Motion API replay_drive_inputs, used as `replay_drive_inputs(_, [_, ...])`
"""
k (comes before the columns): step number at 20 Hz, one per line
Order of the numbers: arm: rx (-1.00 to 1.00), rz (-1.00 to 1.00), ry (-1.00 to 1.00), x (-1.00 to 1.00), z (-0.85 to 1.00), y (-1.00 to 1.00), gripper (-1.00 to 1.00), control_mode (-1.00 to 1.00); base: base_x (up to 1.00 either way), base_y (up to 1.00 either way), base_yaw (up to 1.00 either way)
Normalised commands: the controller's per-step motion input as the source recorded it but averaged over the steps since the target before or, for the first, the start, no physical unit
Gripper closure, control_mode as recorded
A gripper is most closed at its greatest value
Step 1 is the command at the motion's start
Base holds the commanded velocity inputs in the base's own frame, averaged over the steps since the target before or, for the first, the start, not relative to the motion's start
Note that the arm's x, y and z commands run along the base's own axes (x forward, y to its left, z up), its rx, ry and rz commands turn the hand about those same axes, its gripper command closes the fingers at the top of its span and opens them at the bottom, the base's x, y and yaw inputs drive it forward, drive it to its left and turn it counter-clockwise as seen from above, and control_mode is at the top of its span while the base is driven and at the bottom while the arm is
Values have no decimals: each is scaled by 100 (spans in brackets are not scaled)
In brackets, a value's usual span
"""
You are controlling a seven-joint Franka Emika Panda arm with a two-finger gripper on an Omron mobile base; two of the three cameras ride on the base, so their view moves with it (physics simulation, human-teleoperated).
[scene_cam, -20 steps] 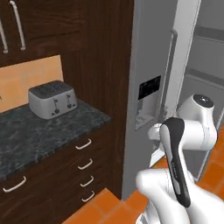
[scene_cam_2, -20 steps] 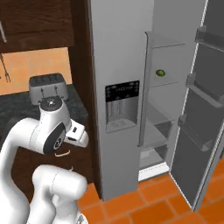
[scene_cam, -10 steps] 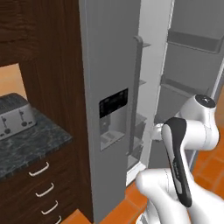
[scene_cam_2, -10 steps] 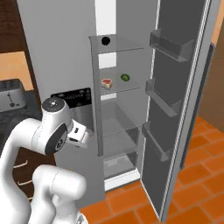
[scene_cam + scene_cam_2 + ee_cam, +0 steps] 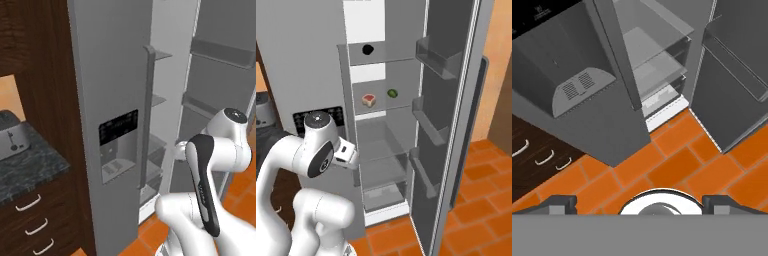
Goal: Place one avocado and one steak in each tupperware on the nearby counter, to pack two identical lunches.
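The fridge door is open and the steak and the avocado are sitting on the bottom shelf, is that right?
Not quite. The fridge door is open, but the steak and the avocado sit on an upper shelf, with empty shelves below them, as the right base view shows.

The base has swung toward the fridge [image 5: 406,75], so both base views have shifted (the things themselves did not move). The toaster [image 5: 12,140] and tabletop [image 5: 30,170] have slid to the 9 o'clock edge of the left base view. In the right base view the open fridge now faces the camera, with the steak [image 5: 370,99] and avocado [image 5: 392,93] side by side on a shelf.
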Motion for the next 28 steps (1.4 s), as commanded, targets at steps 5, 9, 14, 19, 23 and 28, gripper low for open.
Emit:
replay_drive_inputs(5, [0,0,0,0,0,0,-100,100,64,-19,25])
replay_drive_inputs(9, [0,0,0,0,0,0,-100,100,50,-41,27])
replay_drive_inputs(14, [0,0,0,0,0,0,-100,100,57,-19,29])
replay_drive_inputs(19, [0,0,0,0,0,0,-100,100,51,-35,31])
replay_drive_inputs(23, [0,0,0,0,0,0,-100,100,45,-32,31])
replay_drive_inputs(28, [0,0,0,0,0,0,-100,100,38,-45,31])
